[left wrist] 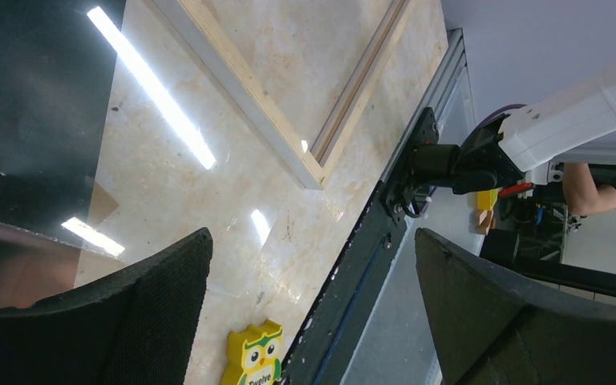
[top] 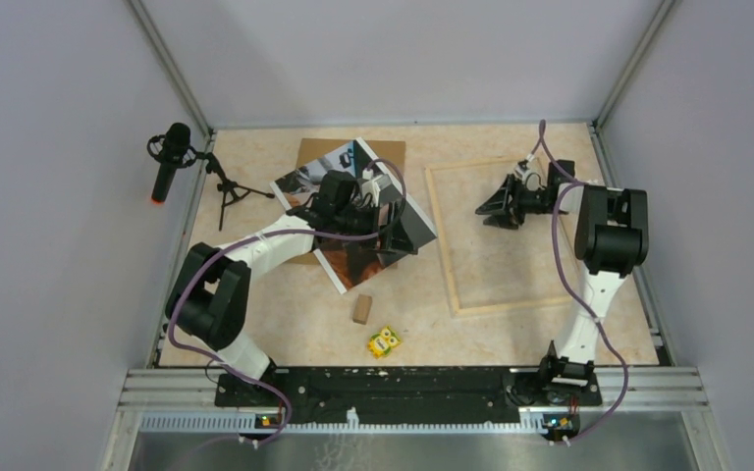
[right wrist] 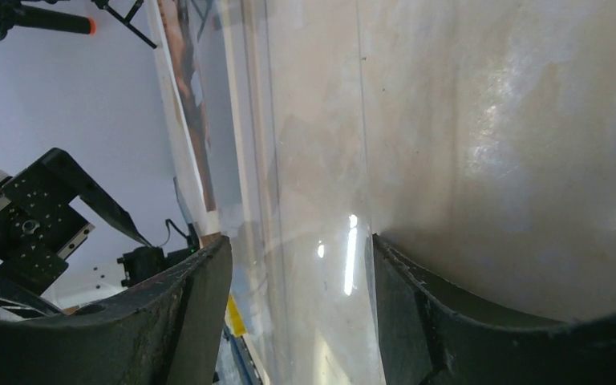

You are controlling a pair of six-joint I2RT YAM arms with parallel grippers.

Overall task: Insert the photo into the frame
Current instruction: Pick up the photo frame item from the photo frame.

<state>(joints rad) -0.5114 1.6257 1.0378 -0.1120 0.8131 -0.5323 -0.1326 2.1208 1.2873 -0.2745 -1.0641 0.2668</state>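
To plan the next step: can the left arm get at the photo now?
Probably yes: the open left pincer hangs right at the photo edge, with nothing between them.

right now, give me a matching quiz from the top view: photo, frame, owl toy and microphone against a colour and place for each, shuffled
Things:
1. photo
2. frame
3. owl toy
4. microphone

Colour and place:
a. yellow, nearest the robot
b. pale wood, right gripper over it
c. black with an orange tip, far left
d. glossy and dark, left gripper over it

Pairs: 1-d, 2-b, 3-a, 4-c
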